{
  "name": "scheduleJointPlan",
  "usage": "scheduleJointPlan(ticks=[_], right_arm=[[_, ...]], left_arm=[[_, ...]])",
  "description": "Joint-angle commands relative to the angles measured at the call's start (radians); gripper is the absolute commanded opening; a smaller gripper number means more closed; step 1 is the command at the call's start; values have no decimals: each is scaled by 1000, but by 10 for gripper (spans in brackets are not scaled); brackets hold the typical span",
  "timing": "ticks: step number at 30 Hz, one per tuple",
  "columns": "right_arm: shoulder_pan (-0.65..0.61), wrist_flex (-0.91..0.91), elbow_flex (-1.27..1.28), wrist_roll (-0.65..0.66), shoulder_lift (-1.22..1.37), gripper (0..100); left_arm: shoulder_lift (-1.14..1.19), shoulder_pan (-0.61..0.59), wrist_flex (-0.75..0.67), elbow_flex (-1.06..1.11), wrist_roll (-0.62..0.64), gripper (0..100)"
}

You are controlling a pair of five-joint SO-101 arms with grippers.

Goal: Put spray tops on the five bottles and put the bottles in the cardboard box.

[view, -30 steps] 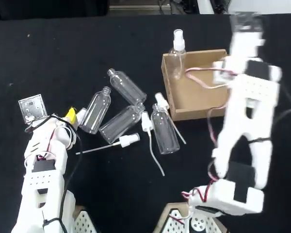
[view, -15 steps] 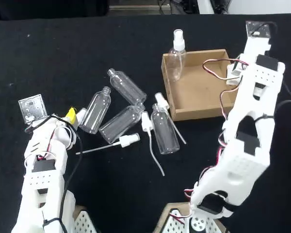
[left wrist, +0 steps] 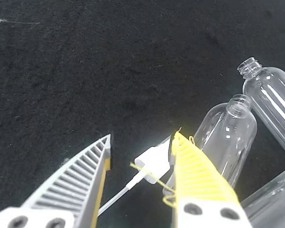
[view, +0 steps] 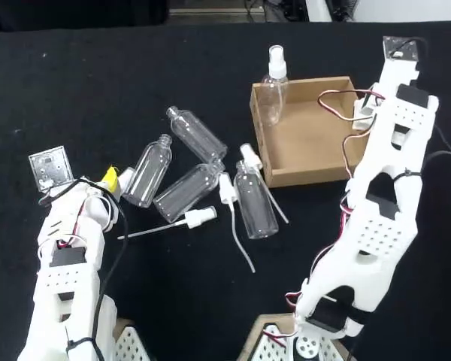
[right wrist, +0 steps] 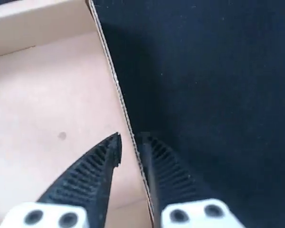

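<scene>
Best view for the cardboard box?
High view: nearly the whole cardboard box, walls and floor. Right wrist view gives one wall and some floor, close up. Left wrist view faces loose bottles.

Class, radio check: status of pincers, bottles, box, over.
Left pincer open over a loose spray top. Right pincer nearly shut astride cardboard box wall. Four bottles lying outside it.
</scene>
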Motion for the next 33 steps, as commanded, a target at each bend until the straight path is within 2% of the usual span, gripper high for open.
scheduleJointPlan(ticks=[1, 12, 18, 23, 33], right_arm=[[46, -18, -70, 6, -4, 13], [103, 2, -68, 5, 12, 11], [94, 38, -65, 3, 12, 11], [89, 41, -65, -84, 12, 11], [61, 115, -73, -87, 5, 11]], left_arm=[[-8, -5, -15, -12, 8, 199], [-8, -4, -15, -10, 8, 199], [-8, -4, -15, -10, 8, 199], [-8, -7, -15, -10, 8, 199], [-8, -7, -15, -10, 8, 199]])
